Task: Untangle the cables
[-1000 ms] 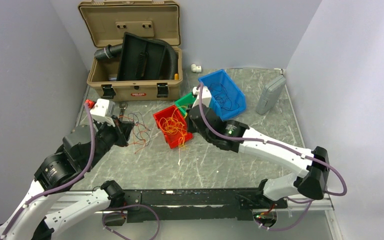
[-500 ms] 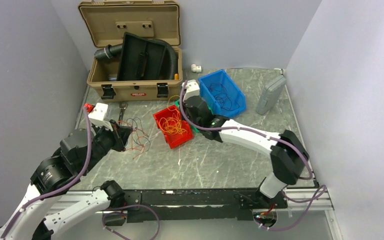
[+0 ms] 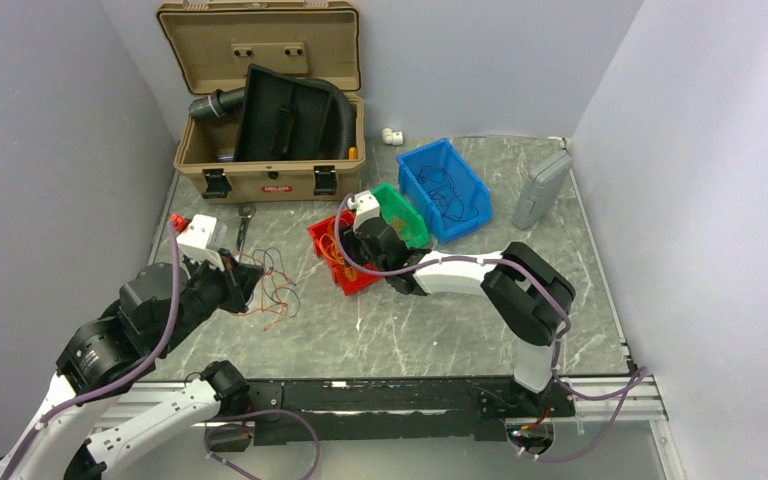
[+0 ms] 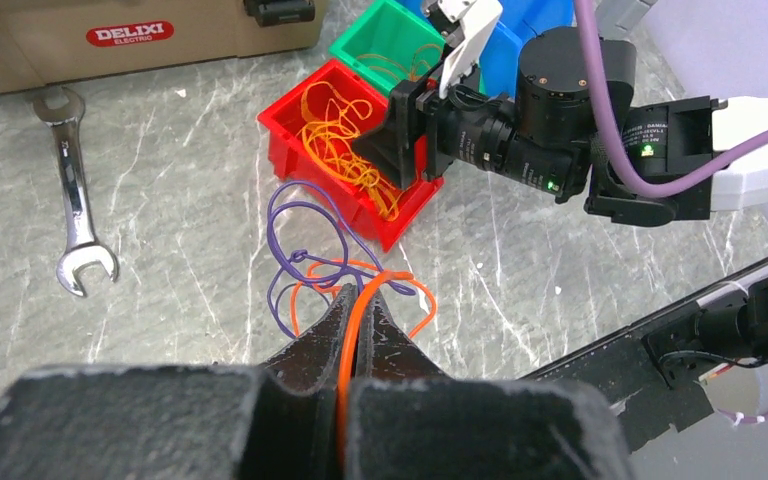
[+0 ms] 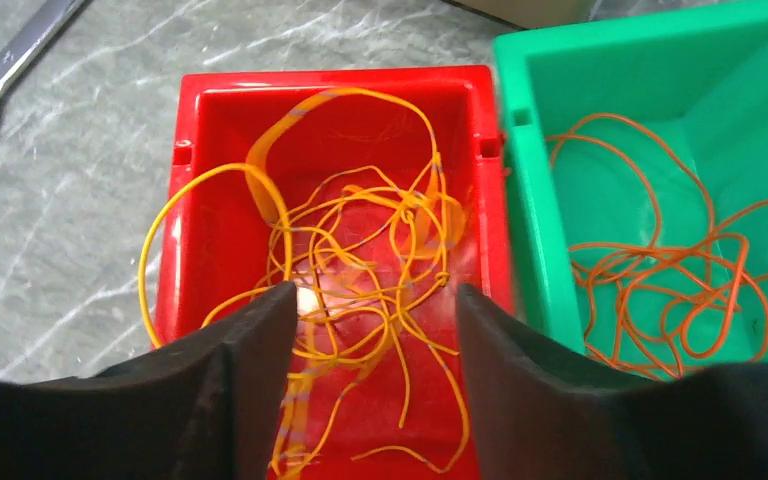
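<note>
A loose tangle of thin purple and orange cables (image 4: 298, 258) hangs above the marble table (image 3: 430, 320), left of the red bin (image 3: 322, 240). My left gripper (image 4: 365, 290) is shut on one orange cable (image 4: 347, 350) of that tangle, and the strand runs up between its jaws. My right gripper (image 5: 372, 290) hovers open over the red bin (image 5: 330, 78), above a heap of yellow-orange cables (image 5: 360, 240), with nothing between its fingers. Darker orange cables (image 5: 660, 270) lie in the green bin (image 5: 530, 200). A few dark cables rest in the blue bin (image 3: 475, 190).
An open tan toolbox (image 3: 270, 180) holding a black corrugated hose stands at the back left. A wrench (image 4: 75, 210) lies on the table in front of it. A grey case (image 3: 540, 190) sits at the right edge, and a white fitting (image 3: 392, 135) lies behind the bins.
My right arm swung left from beside the blue bin to above the red bin, and its jaws opened. The left gripper stayed shut on the orange cable and barely shifted.
</note>
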`<state>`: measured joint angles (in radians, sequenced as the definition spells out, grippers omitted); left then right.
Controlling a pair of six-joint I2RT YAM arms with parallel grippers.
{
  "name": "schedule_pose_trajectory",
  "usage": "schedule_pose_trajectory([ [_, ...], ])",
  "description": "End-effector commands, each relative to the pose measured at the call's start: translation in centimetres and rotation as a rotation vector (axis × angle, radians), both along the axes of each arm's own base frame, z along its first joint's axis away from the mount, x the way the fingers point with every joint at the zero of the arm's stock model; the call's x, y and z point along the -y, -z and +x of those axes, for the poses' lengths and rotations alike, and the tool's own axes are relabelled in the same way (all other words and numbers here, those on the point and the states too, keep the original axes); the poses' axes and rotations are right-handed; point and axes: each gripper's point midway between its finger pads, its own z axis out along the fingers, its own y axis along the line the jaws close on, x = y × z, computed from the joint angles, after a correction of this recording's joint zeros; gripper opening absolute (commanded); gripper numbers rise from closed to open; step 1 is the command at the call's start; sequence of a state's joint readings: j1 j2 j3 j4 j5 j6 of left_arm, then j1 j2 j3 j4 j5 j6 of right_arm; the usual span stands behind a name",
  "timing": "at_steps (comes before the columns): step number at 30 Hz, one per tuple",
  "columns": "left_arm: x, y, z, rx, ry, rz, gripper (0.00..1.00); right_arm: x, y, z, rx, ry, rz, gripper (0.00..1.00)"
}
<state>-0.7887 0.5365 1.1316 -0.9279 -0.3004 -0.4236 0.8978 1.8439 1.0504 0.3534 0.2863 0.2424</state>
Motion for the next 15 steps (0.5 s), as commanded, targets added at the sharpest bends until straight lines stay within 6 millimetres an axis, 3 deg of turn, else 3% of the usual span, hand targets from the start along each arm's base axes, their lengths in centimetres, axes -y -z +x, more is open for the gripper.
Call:
schedule_pose_trajectory([
  [1,0.5,-0.3,-0.3,-0.010,0.027,-0.007,0.00,-0.4,-4.0,-0.1,0.042,0.003,0.109,0.68],
  [5,1.5,0.4,-0.2,-0.037,0.064,-0.011,0.00,0.4,-7.1,-0.9,0.034,0.012,0.135,0.71],
  [9,3.1,0.8,-0.2,-0.057,0.118,-0.029,0.00,1.2,-10.0,-2.4,0.021,-0.018,0.163,0.81],
  [14,5.7,0.4,-0.1,-0.065,0.220,-0.051,0.00,1.7,-12.7,-6.8,0.029,-0.211,0.220,0.84],
  [15,6.2,0.1,-0.1,-0.064,0.242,-0.058,0.00,1.4,-13.2,-8.6,0.030,-0.310,0.241,0.85],
])
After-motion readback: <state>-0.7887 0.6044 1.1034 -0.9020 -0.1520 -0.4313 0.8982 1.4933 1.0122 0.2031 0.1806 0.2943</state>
